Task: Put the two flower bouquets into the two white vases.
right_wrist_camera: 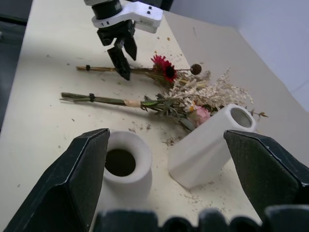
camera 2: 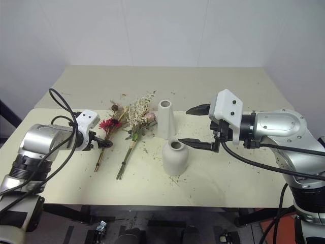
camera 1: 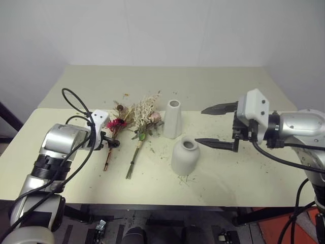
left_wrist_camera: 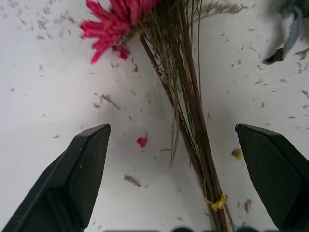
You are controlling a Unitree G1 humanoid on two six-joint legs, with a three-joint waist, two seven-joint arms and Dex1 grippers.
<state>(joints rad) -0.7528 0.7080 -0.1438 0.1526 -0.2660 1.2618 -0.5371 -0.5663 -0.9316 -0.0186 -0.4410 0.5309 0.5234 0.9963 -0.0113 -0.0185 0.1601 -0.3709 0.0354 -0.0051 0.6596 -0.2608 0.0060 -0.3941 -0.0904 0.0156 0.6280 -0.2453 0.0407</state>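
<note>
The daisy bouquet (left_wrist_camera: 193,121) is running off the left wrist view's edges, its flower head and stem ends cut away. The left gripper (camera 1: 112,144) is covering part of those stems in the head views. The rose bouquet's (right_wrist_camera: 159,102) pink bloom is lying just left of the tall vase (right_wrist_camera: 207,145).

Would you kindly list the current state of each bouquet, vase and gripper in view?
Red daisy bouquet: lying flat on the table, not held.
Pink rose bouquet: lying flat beside it, not held.
Tall vase: upright, empty.
Squat vase: upright, empty.
Left gripper: open, straddling the daisy bouquet's stems.
Right gripper: open, empty, near the squat vase.
</note>
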